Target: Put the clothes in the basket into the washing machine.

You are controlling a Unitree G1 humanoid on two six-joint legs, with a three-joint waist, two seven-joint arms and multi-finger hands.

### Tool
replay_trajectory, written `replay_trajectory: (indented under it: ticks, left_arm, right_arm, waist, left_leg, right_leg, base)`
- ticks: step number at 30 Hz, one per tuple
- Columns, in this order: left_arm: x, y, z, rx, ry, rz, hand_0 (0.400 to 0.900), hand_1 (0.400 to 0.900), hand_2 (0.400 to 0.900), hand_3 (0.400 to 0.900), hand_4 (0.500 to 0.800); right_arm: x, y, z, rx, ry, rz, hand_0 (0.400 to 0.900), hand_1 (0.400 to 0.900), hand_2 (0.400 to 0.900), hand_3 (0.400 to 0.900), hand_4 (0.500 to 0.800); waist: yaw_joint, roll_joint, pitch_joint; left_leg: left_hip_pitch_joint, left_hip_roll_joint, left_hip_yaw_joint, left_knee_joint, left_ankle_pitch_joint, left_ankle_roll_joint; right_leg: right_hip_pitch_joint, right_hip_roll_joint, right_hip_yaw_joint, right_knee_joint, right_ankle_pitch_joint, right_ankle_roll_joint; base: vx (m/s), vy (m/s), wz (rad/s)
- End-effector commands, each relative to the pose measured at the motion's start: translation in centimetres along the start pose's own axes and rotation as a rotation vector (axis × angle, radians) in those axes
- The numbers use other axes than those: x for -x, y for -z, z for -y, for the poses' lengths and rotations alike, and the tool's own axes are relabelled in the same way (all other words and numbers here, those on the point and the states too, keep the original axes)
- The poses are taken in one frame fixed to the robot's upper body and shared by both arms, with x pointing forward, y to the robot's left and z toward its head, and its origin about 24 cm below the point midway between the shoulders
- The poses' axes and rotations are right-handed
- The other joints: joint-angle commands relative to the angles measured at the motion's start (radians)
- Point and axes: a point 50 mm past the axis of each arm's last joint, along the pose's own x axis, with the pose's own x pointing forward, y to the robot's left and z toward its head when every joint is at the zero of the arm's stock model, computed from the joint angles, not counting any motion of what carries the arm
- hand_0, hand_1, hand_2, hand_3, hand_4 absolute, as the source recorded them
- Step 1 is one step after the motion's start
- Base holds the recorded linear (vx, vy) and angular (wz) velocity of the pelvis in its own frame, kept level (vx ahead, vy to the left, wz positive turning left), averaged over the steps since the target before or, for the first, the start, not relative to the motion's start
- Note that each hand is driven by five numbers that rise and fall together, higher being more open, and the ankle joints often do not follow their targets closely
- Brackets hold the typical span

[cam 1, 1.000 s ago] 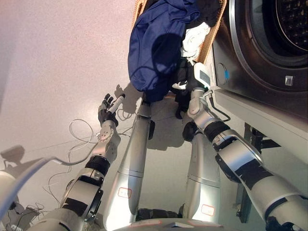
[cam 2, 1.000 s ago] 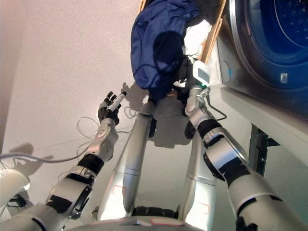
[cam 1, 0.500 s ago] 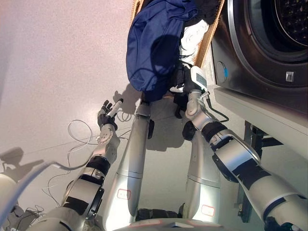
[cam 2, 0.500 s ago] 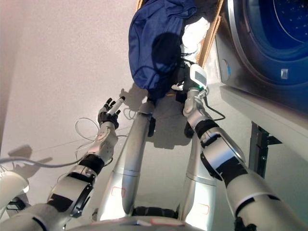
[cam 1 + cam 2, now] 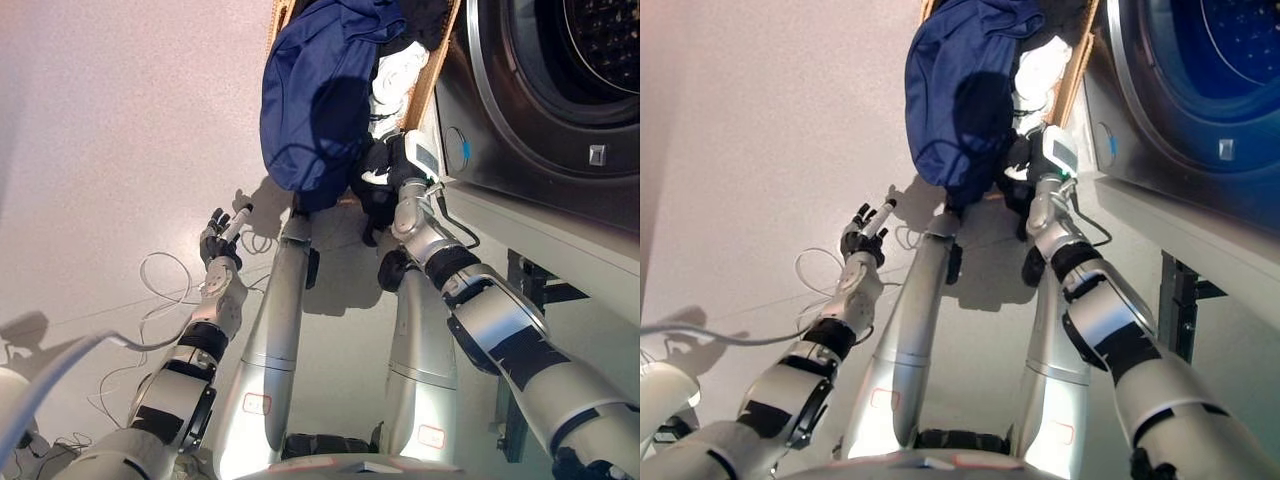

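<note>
A wicker basket [image 5: 436, 68] stands at the top, right beside the washing machine [image 5: 520, 150]. A large blue garment [image 5: 320, 95] spills over the basket's near rim and hangs down. A white cloth [image 5: 398, 72] and a dark piece [image 5: 1070, 12] lie behind it in the basket. My right hand [image 5: 377, 182] is closing on a dark garment beside the hanging blue garment's lower right edge. My left hand [image 5: 221, 233] hovers over the floor to the left of the basket, open and holding nothing. The washer's round drum opening [image 5: 590, 50] shows at the top right.
The washer's grey front panel [image 5: 560, 240] juts out along the right side, close to my right arm. A dark frame [image 5: 522, 290] stands beneath it. Bare pale floor [image 5: 120, 120] spreads to the left of the basket.
My right hand has shifted slightly up and right and is closing on a dark piece beside the blue garment. My left hand has sunk a little. The garment hangs as before.
</note>
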Motion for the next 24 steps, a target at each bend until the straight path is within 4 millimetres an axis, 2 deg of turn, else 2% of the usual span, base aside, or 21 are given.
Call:
replay_trajectory:
  ticks: [1, 4, 7, 11, 16, 18, 24]
  left_arm:
    - [0.1, 0.6, -4.5, 0.025, -0.151, -0.005, 0.900, 0.900, 0.900, 0.900, 0.800]
    - [0.2, 0.4, -5.3, 0.038, -0.172, 0.007, 0.900, 0.900, 0.900, 0.900, 0.800]
    - [0.3, 0.1, -5.4, 0.051, -0.175, 0.021, 0.900, 0.900, 0.900, 0.900, 0.800]
    - [0.5, 0.6, -5.8, 0.052, -0.186, 0.001, 0.900, 0.900, 0.900, 0.900, 0.800]
    - [0.4, 0.2, -6.1, 0.054, -0.198, 0.016, 0.900, 0.900, 0.900, 0.900, 0.800]
    - [0.4, -0.1, -6.4, 0.047, -0.199, 0.031, 0.900, 0.900, 0.900, 0.900, 0.800]
    - [0.3, -0.8, -6.9, 0.016, -0.180, 0.066, 0.900, 0.900, 0.900, 0.900, 0.800]
  right_arm:
    - [-0.5, -3.3, 3.9, -0.051, 0.158, 0.221, 0.400, 0.400, 0.400, 0.400, 0.500]
    - [-0.1, -5.8, 6.7, -0.102, 0.245, 0.365, 0.400, 0.400, 0.400, 0.400, 0.500]
    - [0.6, -7.2, 8.7, -0.152, 0.311, 0.459, 0.400, 0.400, 0.400, 0.400, 0.500]
    - [1.6, -8.3, 10.2, -0.182, 0.353, 0.544, 0.400, 0.400, 0.400, 0.400, 0.500]
    - [1.6, -9.2, 12.7, -0.208, 0.451, 0.580, 0.400, 0.400, 0.400, 0.400, 0.500]
    - [1.4, -9.7, 14.1, -0.174, 0.505, 0.607, 0.400, 0.400, 0.400, 0.400, 0.500]
    - [0.2, -11.2, 20.1, 0.118, 0.705, 0.642, 0.400, 0.400, 0.400, 0.400, 0.500]
  waist:
    - [-0.049, 0.027, -0.039]
    - [-0.063, 0.013, -0.039]
    - [-0.073, 0.004, -0.039]
    - [-0.081, -0.004, -0.039]
    - [-0.080, -0.009, -0.039]
    - [-0.076, -0.010, -0.039]
    - [-0.057, -0.020, -0.039]
  left_leg:
    - [0.086, 0.003, 0.018, -0.064, -0.102, 0.027]
    - [0.096, 0.006, 0.016, -0.073, -0.102, 0.026]
    - [0.106, 0.010, 0.017, -0.081, -0.104, 0.027]
    - [0.119, 0.012, 0.017, -0.085, -0.106, 0.027]
    - [0.135, 0.018, 0.020, -0.096, -0.103, 0.025]
    - [0.139, 0.018, 0.019, -0.096, -0.104, 0.025]
    - [0.143, 0.020, 0.018, -0.105, -0.098, 0.020]
  right_leg:
    - [0.072, 0.025, 0.023, -0.025, -0.079, 0.088]
    - [0.083, 0.029, 0.025, -0.039, -0.078, 0.089]
    - [0.094, 0.031, 0.025, -0.048, -0.076, 0.091]
    - [0.107, 0.034, 0.023, -0.050, -0.078, 0.091]
    - [0.124, 0.038, 0.023, -0.068, -0.072, 0.091]
    - [0.128, 0.040, 0.022, -0.069, -0.071, 0.092]
    - [0.129, 0.038, 0.019, -0.070, -0.068, 0.097]
  base:
    - [0.00, 0.000, -0.08]
    - [0.00, 0.003, -0.07]
    - [0.00, 0.005, -0.05]
    - [0.00, 0.008, -0.06]
    - [-0.01, 0.005, -0.05]
    - [0.00, 0.000, 0.00]
    - [0.00, 0.000, 0.00]
